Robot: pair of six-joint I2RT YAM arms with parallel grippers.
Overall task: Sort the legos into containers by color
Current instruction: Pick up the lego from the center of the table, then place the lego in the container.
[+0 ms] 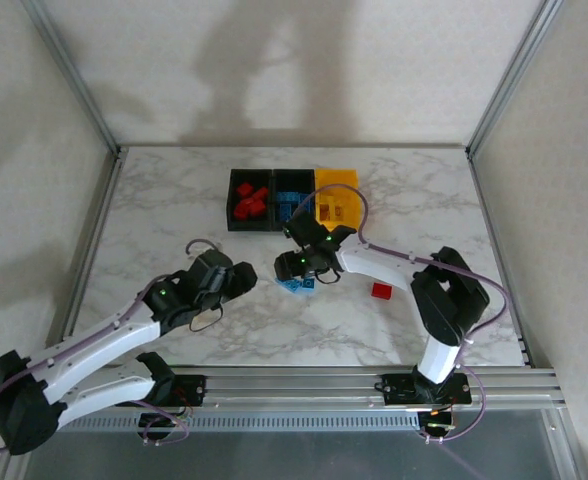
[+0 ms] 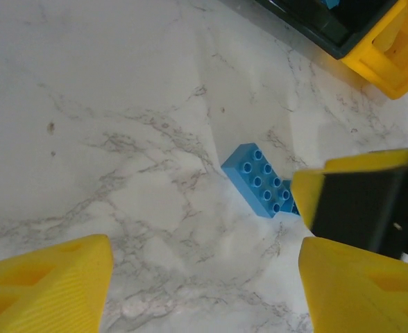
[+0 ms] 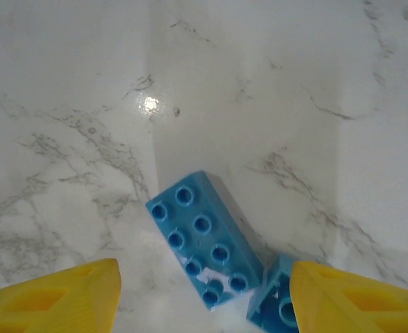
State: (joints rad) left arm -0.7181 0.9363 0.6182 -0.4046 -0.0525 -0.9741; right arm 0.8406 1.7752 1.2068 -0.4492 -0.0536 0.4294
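3 containers (image 1: 274,228), joined in 1 row at the far middle of the marble worktop (image 1: 164,210):
- left black bin (image 1: 231,200), holding red legos (image 1: 249,200);
- middle black bin (image 1: 292,173), holding blue legos (image 1: 290,205);
- yellow bin (image 1: 336,174), right end, holding yellow legos (image 1: 334,208).

2 blue bricks loose on the worktop, on the near side of the row: 1 flat 8-stud brick (image 3: 205,239), studs up, and 1 second blue brick (image 3: 273,309) touching its near right corner and partly hidden behind a yellow finger (image 3: 357,298).

1 red brick (image 1: 381,291), alone on the worktop, to the right of the blue pair and well apart from it.

1 right gripper (image 1: 296,268), poised directly over the blue pair, jaws spread to either side of the 8-stud brick and pinching nothing.

1 left gripper (image 1: 242,278), just left of the blue pair, over bare marble, jaws spread and empty.
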